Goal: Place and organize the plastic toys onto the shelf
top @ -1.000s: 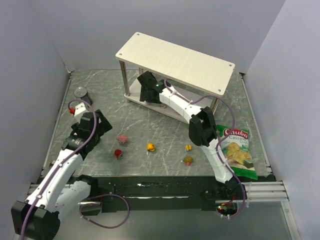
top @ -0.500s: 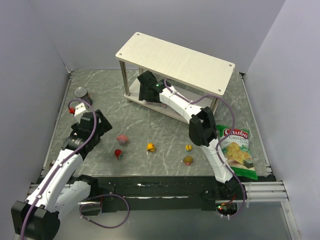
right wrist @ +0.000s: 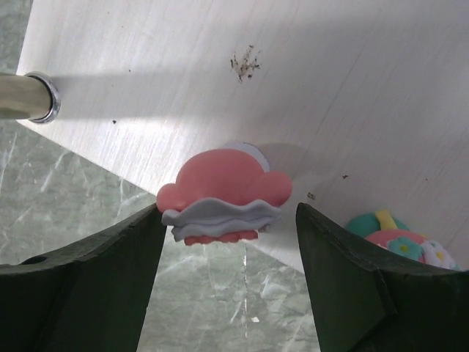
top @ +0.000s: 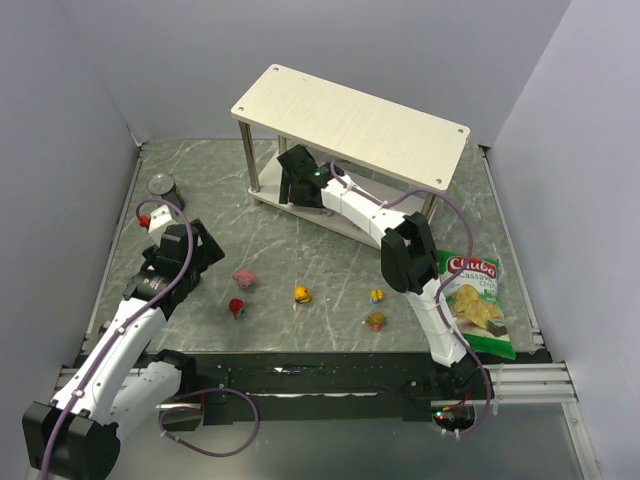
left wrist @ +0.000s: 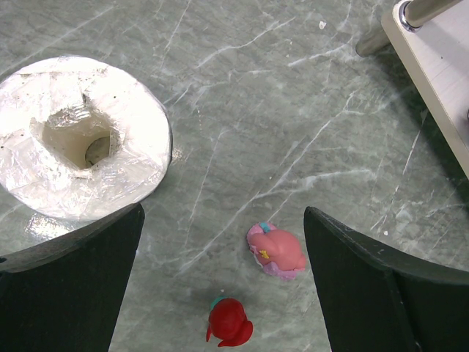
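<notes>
Straddling the pink-and-white scalloped plastic figurine [right wrist: 223,192], the right gripper [right wrist: 229,214] stands with fingers apart, unclamped. The figurine sits centred between them, at the edge of the lower board of the pale wooden shelf [right wrist: 293,88].

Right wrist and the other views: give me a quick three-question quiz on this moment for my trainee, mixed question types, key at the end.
1. True or false: the right gripper is shut on the pink toy.
2. The chips bag lies: A) on the top board; B) on the table by the right arm; C) against the left arm.
3. Fill in: beside the pink figurine below the open left gripper lies a ___ figurine.
Key: 1 false, jaws open, toy resting on the shelf; 2 B; 3 red figurine.
</notes>
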Tool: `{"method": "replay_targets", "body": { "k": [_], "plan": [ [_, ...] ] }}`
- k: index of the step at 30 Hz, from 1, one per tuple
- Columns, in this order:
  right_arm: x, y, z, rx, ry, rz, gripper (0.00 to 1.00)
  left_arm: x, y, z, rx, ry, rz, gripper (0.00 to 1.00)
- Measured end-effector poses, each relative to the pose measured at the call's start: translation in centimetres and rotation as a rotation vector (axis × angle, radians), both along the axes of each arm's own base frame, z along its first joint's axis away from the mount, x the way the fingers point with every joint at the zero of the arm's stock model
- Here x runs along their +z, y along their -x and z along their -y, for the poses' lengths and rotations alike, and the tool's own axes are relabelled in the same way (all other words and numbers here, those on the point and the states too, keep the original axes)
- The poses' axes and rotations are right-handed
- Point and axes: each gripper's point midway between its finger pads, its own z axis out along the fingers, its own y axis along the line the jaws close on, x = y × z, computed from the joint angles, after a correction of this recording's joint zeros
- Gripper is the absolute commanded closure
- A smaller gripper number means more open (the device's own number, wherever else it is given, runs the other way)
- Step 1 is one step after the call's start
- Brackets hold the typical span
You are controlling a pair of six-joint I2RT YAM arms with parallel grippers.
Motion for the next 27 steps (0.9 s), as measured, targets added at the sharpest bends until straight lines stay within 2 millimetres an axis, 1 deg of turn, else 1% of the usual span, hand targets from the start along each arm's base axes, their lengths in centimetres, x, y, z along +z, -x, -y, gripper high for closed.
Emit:
{"method": "replay_targets", "body": {
  "k": [3, 7, 10, 15, 20, 24, 27],
  "plan": [
    [0.4, 0.4, 0.1, 0.004, 0.0, 0.007, 0.21, 0.0, 0.0, 0.0, 0.0, 0.0, 0.0, 0.04],
    [1.4, 0.9, 0.1, 0.013, -0.005, 0.026, 0.2, 0.0, 0.0, 0.1, -0.004, 0.003, 0.001, 0.04],
    [1.9, 1.3, -0.3, 0.025, -0.01, 0.041, 0.2, 0.0, 0.0, 0.2, -0.007, 0.006, 0.0, 0.04],
    [2.8, 2.9, -1.2, 0.062, -0.016, 0.055, 0.21, 0.1, 0.0, 0.2, -0.011, 0.01, 0.005, 0.04],
    [3.7, 5.4, -1.8, 0.107, -0.022, 0.06, 0.23, 0.1, 0.1, 0.8, -0.039, 0.029, 0.001, 0.04],
    [4.1, 8.2, -1.8, 0.155, -0.027, 0.041, 0.24, -0.3, 0.1, 2.3, -0.109, 0.073, -0.019, 0.04],
    [4.7, 10.6, -1.2, 0.19, -0.04, 0.019, 0.23, -1.1, 0.1, 3.8, -0.179, 0.105, -0.056, 0.03]
  ]
}}
